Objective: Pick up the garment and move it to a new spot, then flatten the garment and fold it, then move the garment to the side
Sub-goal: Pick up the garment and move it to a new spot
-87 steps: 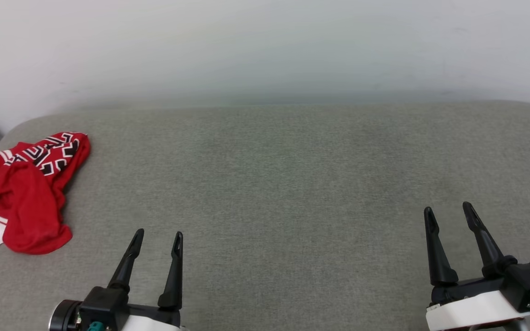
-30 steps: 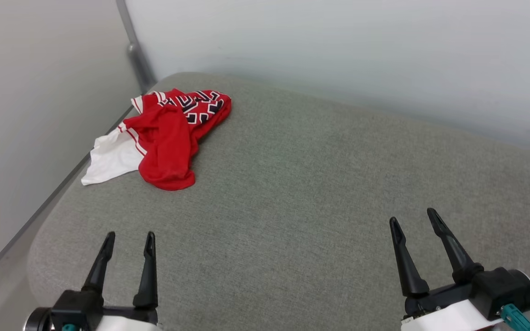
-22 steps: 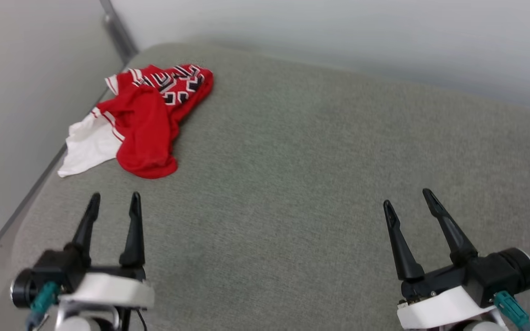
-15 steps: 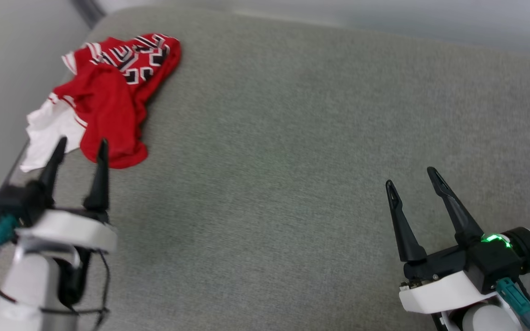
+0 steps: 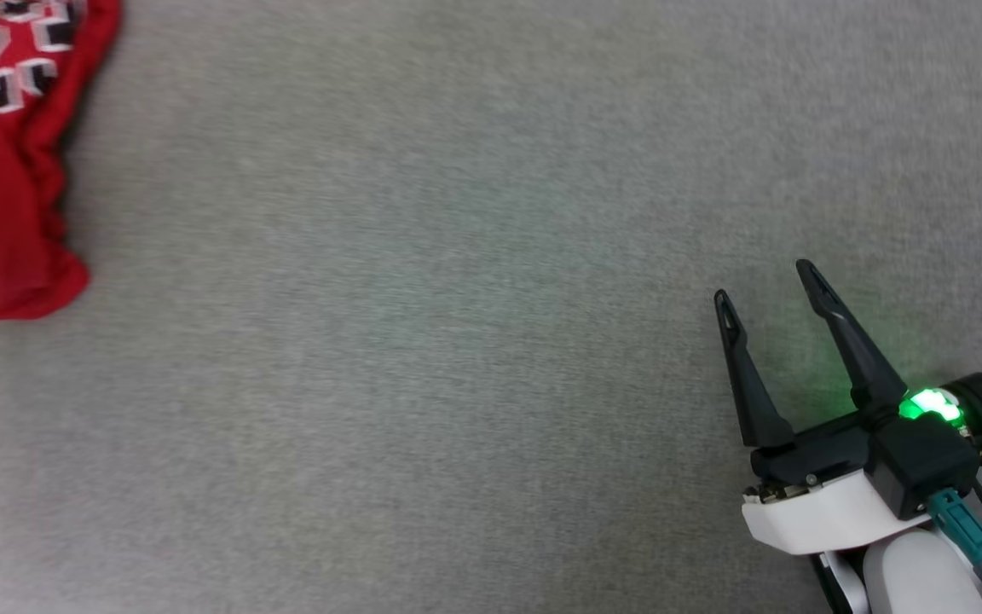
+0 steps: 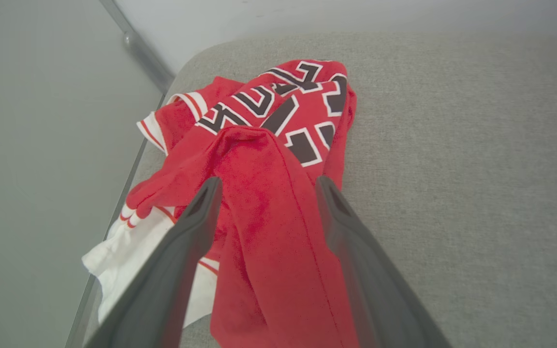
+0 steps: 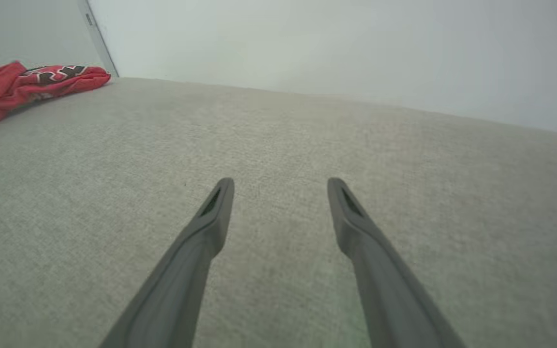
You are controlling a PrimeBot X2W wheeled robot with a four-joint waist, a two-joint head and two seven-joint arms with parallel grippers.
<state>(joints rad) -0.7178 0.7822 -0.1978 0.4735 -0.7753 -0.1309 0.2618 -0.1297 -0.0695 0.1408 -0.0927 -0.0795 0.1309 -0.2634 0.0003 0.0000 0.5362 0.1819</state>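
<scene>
The garment (image 6: pixel 269 193), a red jersey with white sleeves and black white-outlined lettering, lies crumpled near the corner of the grey cushion. My left gripper (image 6: pixel 266 181) is open over it, its two fingers straddling a raised red fold. In the head view the garment (image 5: pixel 5 170) is cut off by the left edge. In the right wrist view the garment (image 7: pixel 32 79) lies far off at the upper left. My right gripper (image 5: pixel 764 280) is open above bare fabric at the lower right, with a green light on its wrist; the same gripper (image 7: pixel 278 181) holds nothing.
The grey upholstered cushion (image 5: pixel 457 298) spreads wide between the garment and my right gripper. A pale wall (image 7: pixel 307 43) rises behind it. A grey panel (image 6: pixel 32 145) with a metal rail stands along the cushion's edge beside the garment.
The head camera has tilted down and swung right, so the wall is gone from that view. My left gripper reached forward to the garment and left the head view. The right gripper stays open.
</scene>
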